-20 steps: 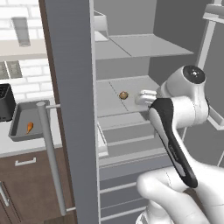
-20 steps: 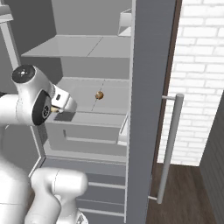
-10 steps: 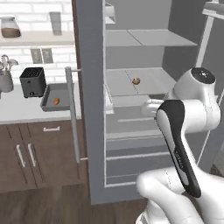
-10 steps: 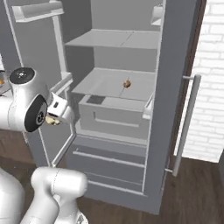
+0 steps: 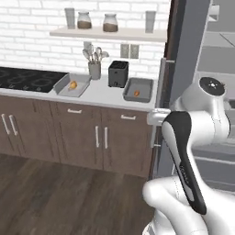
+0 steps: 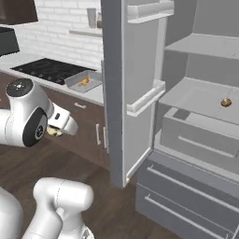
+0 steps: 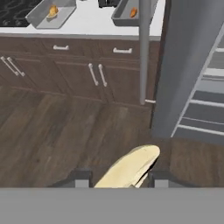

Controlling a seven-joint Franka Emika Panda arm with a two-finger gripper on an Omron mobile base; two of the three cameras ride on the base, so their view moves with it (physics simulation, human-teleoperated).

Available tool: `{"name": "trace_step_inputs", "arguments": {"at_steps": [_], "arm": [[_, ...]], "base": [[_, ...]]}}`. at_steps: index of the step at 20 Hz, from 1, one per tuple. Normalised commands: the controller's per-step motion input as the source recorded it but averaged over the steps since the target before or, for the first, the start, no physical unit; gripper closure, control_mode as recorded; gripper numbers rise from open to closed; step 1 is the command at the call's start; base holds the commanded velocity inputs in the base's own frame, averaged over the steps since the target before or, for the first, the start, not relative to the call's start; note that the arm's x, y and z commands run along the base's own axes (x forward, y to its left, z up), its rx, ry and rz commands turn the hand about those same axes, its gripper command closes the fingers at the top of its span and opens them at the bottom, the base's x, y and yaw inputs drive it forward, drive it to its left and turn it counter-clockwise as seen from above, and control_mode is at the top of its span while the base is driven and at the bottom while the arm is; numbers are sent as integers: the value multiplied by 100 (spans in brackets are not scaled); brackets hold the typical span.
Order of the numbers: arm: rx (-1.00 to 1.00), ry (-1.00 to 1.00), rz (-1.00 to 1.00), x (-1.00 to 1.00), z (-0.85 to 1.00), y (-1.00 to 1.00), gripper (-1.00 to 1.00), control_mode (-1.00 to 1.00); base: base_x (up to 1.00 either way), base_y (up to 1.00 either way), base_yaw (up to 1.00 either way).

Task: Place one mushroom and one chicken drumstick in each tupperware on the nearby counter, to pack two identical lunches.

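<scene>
My gripper [image 7: 118, 179] is shut on a cream-white mushroom [image 7: 129, 168], which sticks out between the two fingertips above the wooden floor. In the right base view the gripper [image 6: 57, 130] hangs low at the left with the pale mushroom [image 6: 52, 132] in it. Two grey tupperware trays stand on the counter [image 5: 98, 94]: the left one [image 5: 64, 87] holds a chicken drumstick [image 5: 73, 85], and the right one [image 5: 146, 90] holds another drumstick [image 5: 136, 93]. The hand view shows both trays [image 7: 38, 14] [image 7: 124, 16] far ahead. A brown mushroom [image 6: 226, 102] lies on a fridge shelf.
A black toaster [image 5: 118, 73] stands between the trays, with a utensil cup [image 5: 94, 69] beside it and a stovetop [image 5: 27, 78] to the left. The open fridge door [image 6: 122, 84] rises on the right of the counter. Dark cabinets [image 7: 92, 74] run below.
The whole picture has swung from the open fridge toward the counter, so the camera has moved. The gripper has stayed shut on the cream mushroom throughout.
</scene>
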Motion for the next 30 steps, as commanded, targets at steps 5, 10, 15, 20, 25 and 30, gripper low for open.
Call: {"name": "trace_step_inputs", "arguments": {"at_steps": [5, 10, 15, 20, 25, 30], "arm": [[0, 0, 0, 0, 0, 0, 100, 100], [0, 0, 0, 0, 0, 0, 100, 100], [0, 0, 0, 0, 0, 0, 100, 100], [0, 0, 0, 0, 0, 0, 100, 100], [0, 0, 0, 0, 0, 0, 100, 100], [0, 0, 0, 0, 0, 0, 100, 100]], "base": [[100, 37, 12], [100, 85, 16], [96, 100, 4], [100, 90, -26], [100, 68, -56], [100, 71, -71]]}}
